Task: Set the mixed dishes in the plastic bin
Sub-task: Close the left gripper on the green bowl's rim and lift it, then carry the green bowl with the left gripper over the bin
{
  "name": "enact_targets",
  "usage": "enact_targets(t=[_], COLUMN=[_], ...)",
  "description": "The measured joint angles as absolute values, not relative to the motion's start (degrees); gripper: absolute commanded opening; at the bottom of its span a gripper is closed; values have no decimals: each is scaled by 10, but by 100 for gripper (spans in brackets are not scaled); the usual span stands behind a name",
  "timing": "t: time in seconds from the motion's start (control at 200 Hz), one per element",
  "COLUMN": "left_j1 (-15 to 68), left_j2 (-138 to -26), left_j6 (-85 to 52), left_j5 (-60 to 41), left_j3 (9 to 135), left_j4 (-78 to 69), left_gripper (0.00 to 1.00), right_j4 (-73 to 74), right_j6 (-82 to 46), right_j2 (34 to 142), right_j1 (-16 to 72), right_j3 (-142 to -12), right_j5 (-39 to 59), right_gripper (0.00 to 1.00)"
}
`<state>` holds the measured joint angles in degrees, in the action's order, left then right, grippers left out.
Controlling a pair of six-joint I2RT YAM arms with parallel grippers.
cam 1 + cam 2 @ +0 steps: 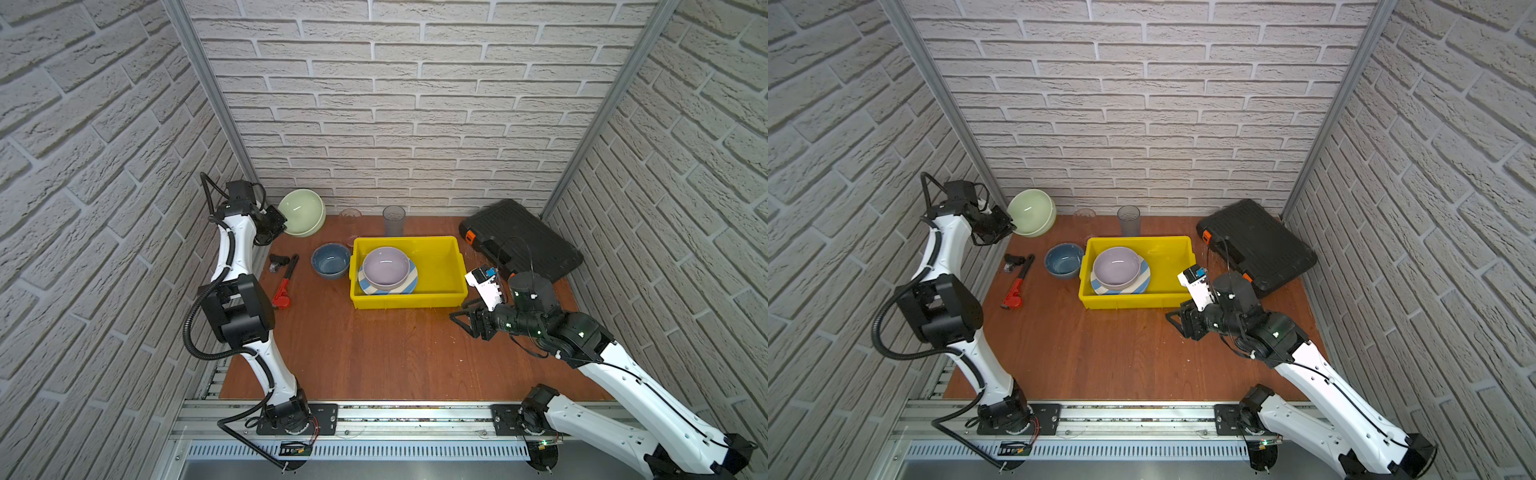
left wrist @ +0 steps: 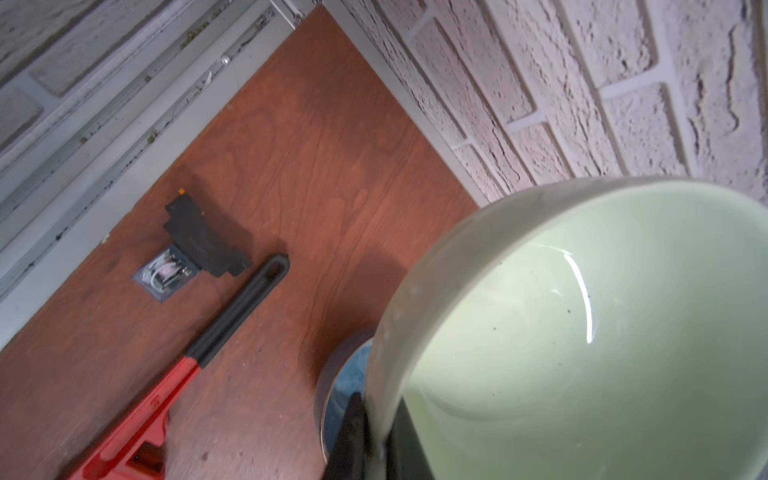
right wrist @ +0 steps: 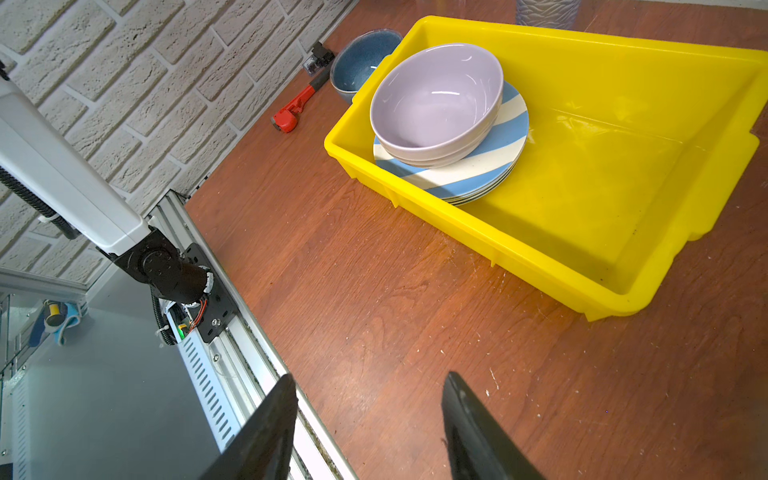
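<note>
My left gripper (image 1: 279, 226) is shut on the rim of the pale green bowl (image 1: 302, 212), held tilted above the table's back left corner; its fingertips (image 2: 353, 432) pinch the rim in the left wrist view. The yellow plastic bin (image 1: 440, 270) holds the lavender bowl (image 1: 386, 266) on the blue-white striped plate (image 1: 410, 283), with more plate rims under it (image 3: 478, 195). The blue bowl (image 1: 331, 259) stands left of the bin. Two clear tumblers (image 1: 394, 220) (image 1: 350, 220) stand behind it. My right gripper (image 1: 461, 318) (image 3: 370, 380) hovers open and empty near the bin's front right corner.
A black case with orange latches (image 1: 523, 241) lies at the back right. A red pipe wrench (image 1: 286, 282) and a small black part (image 1: 278, 261) lie left of the blue bowl. Brick walls close in three sides.
</note>
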<state>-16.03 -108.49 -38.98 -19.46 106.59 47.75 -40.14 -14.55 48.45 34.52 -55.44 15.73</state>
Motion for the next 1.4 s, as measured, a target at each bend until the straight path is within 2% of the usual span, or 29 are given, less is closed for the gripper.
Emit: enact_targets(t=[0.35, 0.585, 0.935, 1.175, 1.4], left_j1=[-153, -110, -20, 62, 103], left_j2=[-929, -847, -848, -886, -938], left_j6=[-348, -324, -292, -274, -268], left_j5=[-224, -235, -234, -211, -183], left_j3=[936, 888, 903, 949, 966], left_j4=[483, 496, 536, 547, 551], left_gripper=[0, 0, 0, 0, 0], right_j4=[-410, -403, -381, -371, -364], right_j6=[-147, -161, -181, -191, -199], right_j2=[471, 480, 487, 499, 497], right_j1=[345, 345, 345, 345, 345], right_j3=[-554, -554, -554, -554, -554], right_j5=[163, 170, 170, 175, 176], right_gripper=[59, 59, 59, 59, 59])
